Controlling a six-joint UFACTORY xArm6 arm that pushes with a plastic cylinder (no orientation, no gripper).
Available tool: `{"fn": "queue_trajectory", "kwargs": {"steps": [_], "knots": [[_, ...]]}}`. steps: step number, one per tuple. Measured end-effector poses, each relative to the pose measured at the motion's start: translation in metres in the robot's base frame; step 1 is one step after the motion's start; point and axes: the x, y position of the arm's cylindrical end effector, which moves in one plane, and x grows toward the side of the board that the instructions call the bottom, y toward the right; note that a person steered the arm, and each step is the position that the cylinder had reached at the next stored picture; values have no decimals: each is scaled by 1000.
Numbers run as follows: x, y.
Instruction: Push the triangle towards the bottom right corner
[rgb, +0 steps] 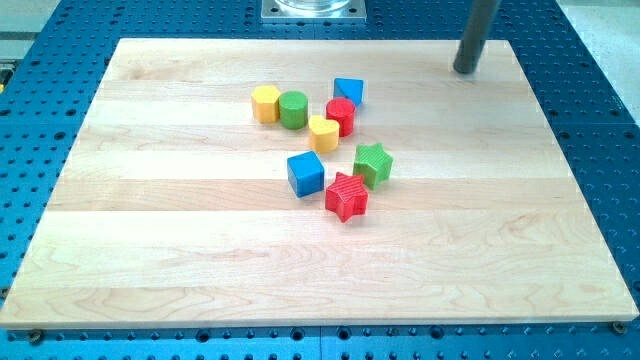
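The blue triangle block (349, 90) sits near the top middle of the wooden board (180, 260), touching the red cylinder (341, 115) just below it. My tip (465, 70) rests on the board near the top right, well to the right of the triangle and apart from every block. The rod rises out of the view's top.
A yellow hexagon block (265, 103) and a green cylinder (293, 109) stand left of the triangle. A second yellow block (323, 133), a blue cube (305, 173), a green star (373, 163) and a red star (346, 196) lie below it. A blue perforated table surrounds the board.
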Motion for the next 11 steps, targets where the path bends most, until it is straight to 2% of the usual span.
{"fn": "queue_trajectory", "kwargs": {"steps": [1, 2, 4, 5, 7, 8, 9, 10, 11], "knots": [[-17, -48], [-2, -94], [55, -167], [56, -173], [114, -177], [121, -180], [168, -156], [179, -98], [173, -73]]}}
